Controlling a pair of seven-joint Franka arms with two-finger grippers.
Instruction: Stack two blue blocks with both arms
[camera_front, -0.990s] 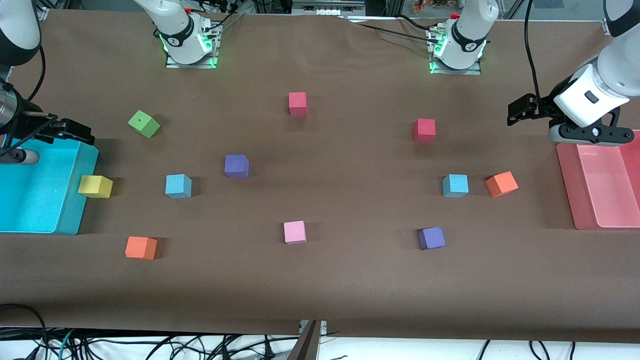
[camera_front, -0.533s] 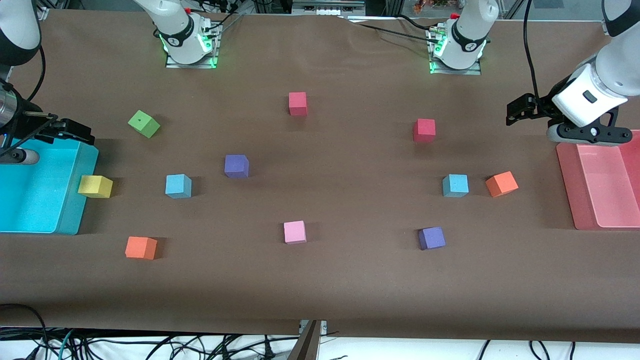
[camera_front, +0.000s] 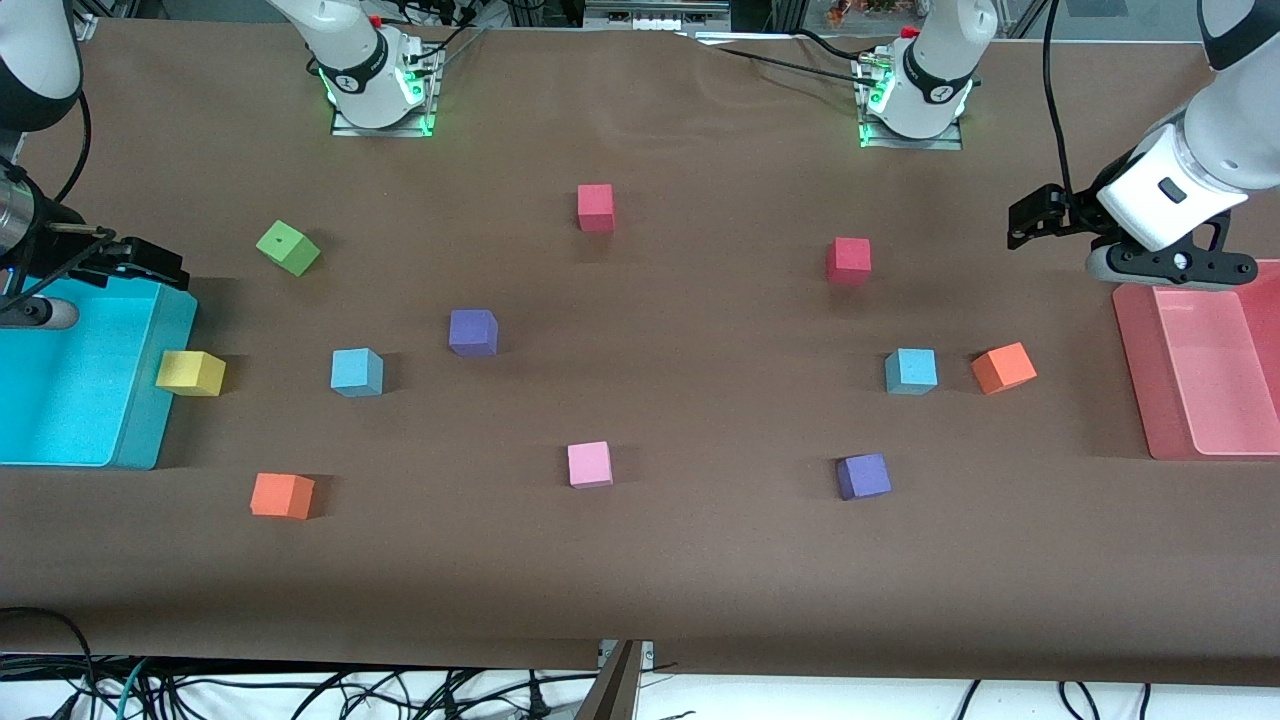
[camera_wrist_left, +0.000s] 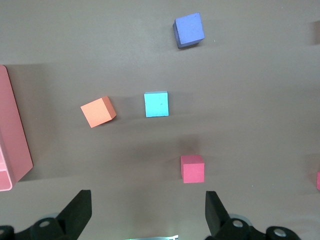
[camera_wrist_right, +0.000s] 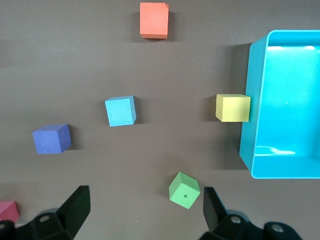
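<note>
Two light blue blocks lie on the brown table. One blue block (camera_front: 357, 372) is toward the right arm's end and shows in the right wrist view (camera_wrist_right: 120, 110). The other blue block (camera_front: 911, 371) is toward the left arm's end and shows in the left wrist view (camera_wrist_left: 156, 104). My left gripper (camera_front: 1170, 266) hangs high over the table beside the pink tray, open and empty (camera_wrist_left: 148, 200). My right gripper (camera_front: 35, 312) hangs over the cyan bin's rim, open and empty (camera_wrist_right: 146, 195).
A cyan bin (camera_front: 150, 400) stands at the right arm's end and a pink tray (camera_front: 1135, 360) at the left arm's end. An orange cube (camera_front: 1003, 367) lies beside the second blue block. Yellow (camera_front: 190, 372), green (camera_front: 288, 247), purple (camera_front: 473, 331), red (camera_front: 848, 260) and pink (camera_front: 590, 464) cubes are scattered about.
My left arm has drifted a little toward the table's middle. My right arm and all the cubes have not moved.
</note>
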